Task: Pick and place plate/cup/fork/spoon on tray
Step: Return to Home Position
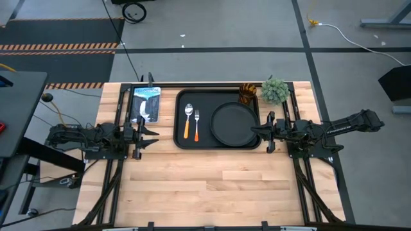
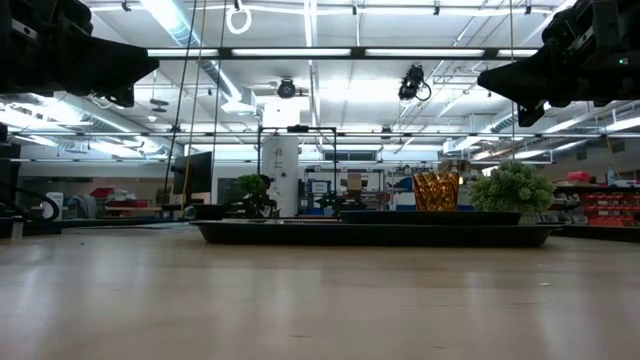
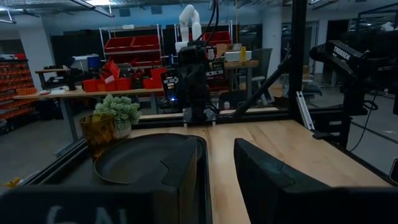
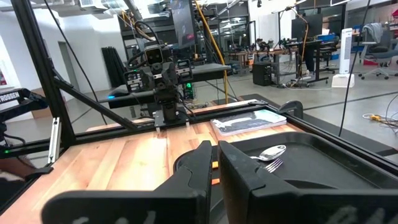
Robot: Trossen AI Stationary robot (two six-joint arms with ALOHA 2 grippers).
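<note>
From above I see my left gripper (image 1: 156, 133) on the left side of the light wooden bench (image 1: 212, 186), just left of the big black rectangular tray with rounded corners (image 1: 219, 145), and not touching it. Its jaws are apart, with nothing between them. Behind it, near the far edge of the bench, lies a flat blue and white packet (image 1: 147, 102). Next comes the tray, in the middle of the far half of the bench. On the left part of the tray lie the small spoon with a silver oval bowl and a yellow-orange handle (image 1: 188, 121) and the small fork with silver tines and an orange-red handle (image 1: 196, 124), side by side and very close, with their handles pointing to the near edge of the bench. To the right of them, on the same tray, sits the round flat black plate with a raised rim (image 1: 234, 124). The small see-through amber-brown cup (image 1: 248, 93) stands upright in the far right corner of the tray, just behind the plate. Just beside the cup, off the tray, is a small green bushy potted plant (image 1: 275, 90). My right gripper (image 1: 258, 128) is at the right edge of the tray, over the right rim of the plate. Its jaws are nearly together, with only a thin gap, and they hold nothing.
</note>
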